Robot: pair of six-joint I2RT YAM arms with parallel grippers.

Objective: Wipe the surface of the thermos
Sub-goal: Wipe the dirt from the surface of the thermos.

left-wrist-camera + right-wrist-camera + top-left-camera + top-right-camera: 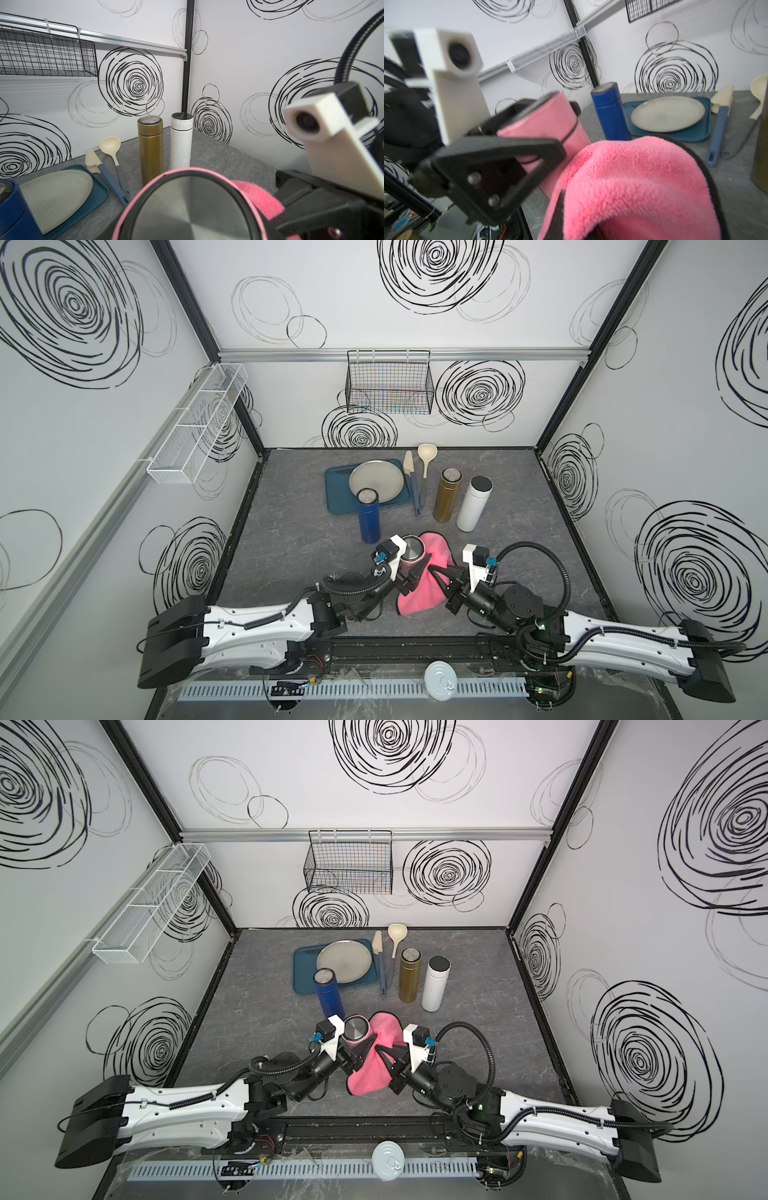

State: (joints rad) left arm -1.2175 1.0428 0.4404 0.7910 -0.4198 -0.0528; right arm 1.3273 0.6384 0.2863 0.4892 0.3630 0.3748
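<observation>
Four thermoses, one cloth: left fingers clamp the pink thermos, right fingers pinch the cloth

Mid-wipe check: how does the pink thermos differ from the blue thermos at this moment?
Colour: the pink thermos has a pink body; the blue thermos is dark blue.
Hold: the pink thermos is clamped in the left gripper; the blue thermos stands free on the table.
Contact: the pink cloth, pinched by the right gripper, drapes against the pink thermos and does not reach the blue thermos.
Both are slim cylinders with round metallic lid tops.
</observation>
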